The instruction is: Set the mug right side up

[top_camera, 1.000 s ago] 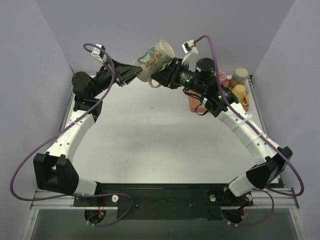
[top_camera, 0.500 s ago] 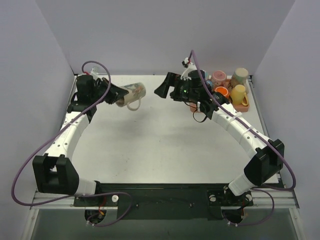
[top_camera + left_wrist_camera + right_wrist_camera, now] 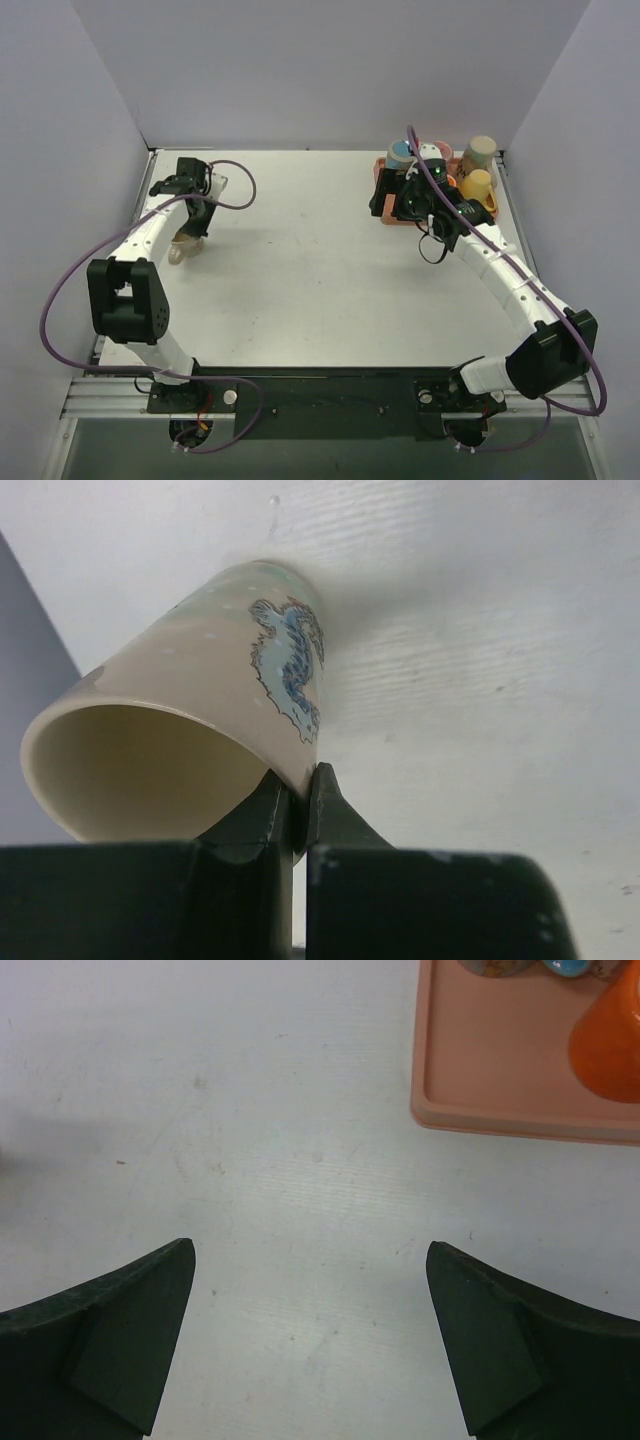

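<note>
The mug [image 3: 210, 700] is beige with a blue dragon drawing. Its open mouth faces up toward the left wrist camera and its base points down at the white table, slightly tilted. My left gripper [image 3: 297, 780] is shut on its rim wall, one finger inside and one outside. From above, the mug [image 3: 182, 250] shows under my left gripper [image 3: 190, 230] near the table's left edge. Whether its base touches the table I cannot tell. My right gripper [image 3: 308, 1247] stands open over bare table with nothing between its fingers, and shows from above [image 3: 388, 198] beside the tray.
A pink tray [image 3: 500, 1110] lies at the back right [image 3: 379, 172]. It holds an orange cup [image 3: 610, 1040], a yellow mug [image 3: 480, 185], a tan mug [image 3: 481, 150] and others. The left wall runs close to the left arm.
The mug was held high between both grippers. The right gripper let go, opened wide and drew back to the tray. The left gripper carried the mug down to the table's left side.
</note>
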{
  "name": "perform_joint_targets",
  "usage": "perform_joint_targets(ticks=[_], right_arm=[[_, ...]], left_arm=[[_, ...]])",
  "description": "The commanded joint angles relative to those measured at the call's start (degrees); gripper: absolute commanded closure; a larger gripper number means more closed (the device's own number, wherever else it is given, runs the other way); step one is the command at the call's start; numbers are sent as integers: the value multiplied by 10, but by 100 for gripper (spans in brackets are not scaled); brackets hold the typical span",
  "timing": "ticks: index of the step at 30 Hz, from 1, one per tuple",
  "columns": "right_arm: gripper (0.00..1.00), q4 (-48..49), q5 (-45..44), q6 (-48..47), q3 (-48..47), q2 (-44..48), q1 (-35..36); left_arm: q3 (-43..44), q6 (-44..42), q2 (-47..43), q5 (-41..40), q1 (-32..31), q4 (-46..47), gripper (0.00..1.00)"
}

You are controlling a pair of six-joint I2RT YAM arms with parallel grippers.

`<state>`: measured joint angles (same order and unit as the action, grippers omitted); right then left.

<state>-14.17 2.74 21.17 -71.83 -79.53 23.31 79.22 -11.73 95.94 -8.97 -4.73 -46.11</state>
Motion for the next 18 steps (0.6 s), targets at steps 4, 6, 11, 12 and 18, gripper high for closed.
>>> perform_joint_targets(ticks=[4,6,11,12,18], right_arm=[[5,-24,-35,-71,5,32,-47],[5,-25,6,-92,1,23,-92],[7,-25,60,-130,-20,-16,-195],[8,-13,72,-133,-21,-30,-219],[14,-7,93,-190,-57,-114,-287]], left_arm=[[70,-183,58,-30,30,-99,100],[127,-196,96,67,67,-165,100],[224,-246,169,149,90,-281,100],[225,-265,173,154,90,-282,100],[222,-323,154,177,95,-276,93]])
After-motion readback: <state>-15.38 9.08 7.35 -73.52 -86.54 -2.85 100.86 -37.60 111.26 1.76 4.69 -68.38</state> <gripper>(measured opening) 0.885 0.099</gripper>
